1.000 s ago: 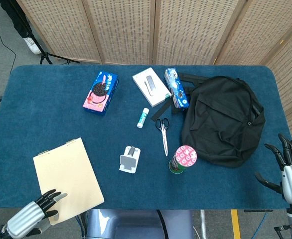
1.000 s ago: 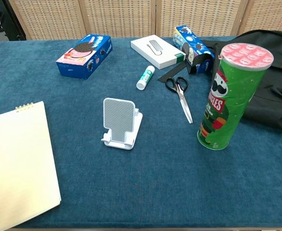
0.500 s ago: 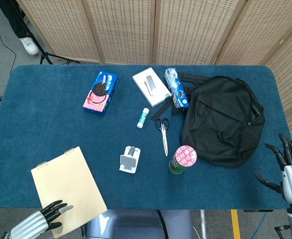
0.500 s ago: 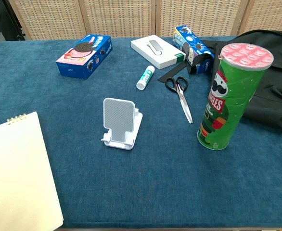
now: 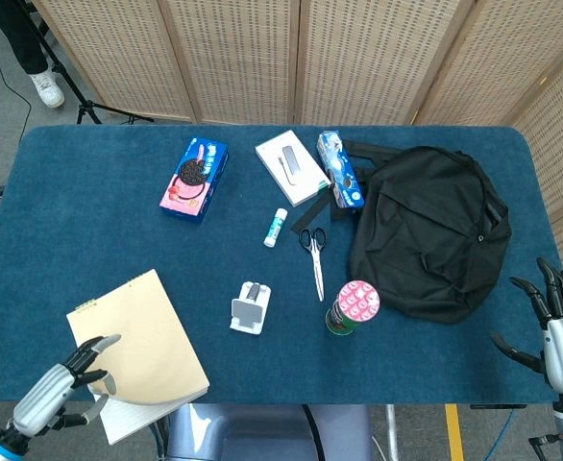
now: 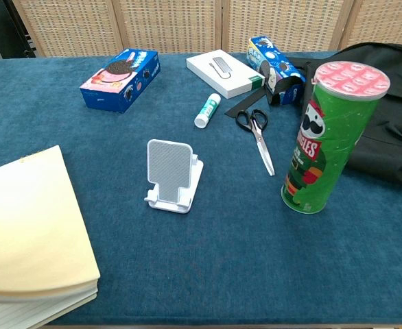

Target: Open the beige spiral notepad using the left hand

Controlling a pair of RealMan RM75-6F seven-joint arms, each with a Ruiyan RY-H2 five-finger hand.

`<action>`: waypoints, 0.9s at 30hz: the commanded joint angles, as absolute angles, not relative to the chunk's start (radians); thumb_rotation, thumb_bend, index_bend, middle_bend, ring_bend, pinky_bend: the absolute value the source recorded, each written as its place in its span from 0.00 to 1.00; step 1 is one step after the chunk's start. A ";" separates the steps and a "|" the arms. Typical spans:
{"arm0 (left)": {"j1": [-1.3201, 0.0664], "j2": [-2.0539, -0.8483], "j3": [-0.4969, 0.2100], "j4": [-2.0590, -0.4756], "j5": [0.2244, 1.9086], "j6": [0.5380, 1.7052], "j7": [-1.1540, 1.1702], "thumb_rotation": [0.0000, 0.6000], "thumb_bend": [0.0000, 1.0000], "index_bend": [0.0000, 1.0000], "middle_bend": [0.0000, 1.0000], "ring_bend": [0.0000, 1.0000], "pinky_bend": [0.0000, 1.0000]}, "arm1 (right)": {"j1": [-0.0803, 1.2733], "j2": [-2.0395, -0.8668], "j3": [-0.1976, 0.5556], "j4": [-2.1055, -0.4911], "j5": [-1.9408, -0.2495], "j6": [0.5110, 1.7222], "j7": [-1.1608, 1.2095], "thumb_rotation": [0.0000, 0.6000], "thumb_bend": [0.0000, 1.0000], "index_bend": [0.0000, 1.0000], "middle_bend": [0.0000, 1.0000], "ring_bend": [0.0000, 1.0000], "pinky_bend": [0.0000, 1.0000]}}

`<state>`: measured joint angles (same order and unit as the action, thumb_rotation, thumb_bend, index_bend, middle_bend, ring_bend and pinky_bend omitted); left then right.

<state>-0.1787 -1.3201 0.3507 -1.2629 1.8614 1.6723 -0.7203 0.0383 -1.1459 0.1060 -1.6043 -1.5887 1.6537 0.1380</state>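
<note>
The beige spiral notepad lies at the table's near left corner, its spiral on the far edge. Its beige cover bows upward at the near edge, and white lined pages show underneath. My left hand is at the pad's near left corner, fingers over the cover and thumb below it, holding the cover lifted. The chest view does not show this hand. My right hand hangs open past the table's right edge, holding nothing.
A white phone stand stands just right of the pad. Further right are a green Pringles can, scissors and a black backpack. A glue stick, Oreo boxes and a white box lie farther back.
The left hand has shifted left and raised the cover's near edge, exposing lined pages. The pad moved slightly away from the table edge. The right hand has not moved.
</note>
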 commanded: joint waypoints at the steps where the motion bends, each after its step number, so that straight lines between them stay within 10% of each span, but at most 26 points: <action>1: -0.216 -1.265 0.259 -1.404 1.730 1.614 -0.823 1.00 0.57 0.76 0.00 0.00 0.00 | 0.038 -1.146 0.107 -1.605 -1.589 1.655 0.137 1.00 0.19 0.20 0.00 0.00 0.00; 12: -0.277 -1.207 -0.025 -1.657 1.279 1.445 -0.794 1.00 0.63 0.76 0.00 0.00 0.00 | 0.039 -1.146 0.108 -1.604 -1.587 1.654 0.141 1.00 0.19 0.20 0.00 0.00 0.00; 27: -0.456 -1.356 -0.370 -1.490 0.770 1.286 -0.361 1.00 0.65 0.76 0.00 0.00 0.00 | 0.043 -1.152 0.109 -1.600 -1.580 1.643 0.130 1.00 0.19 0.20 0.00 0.00 0.00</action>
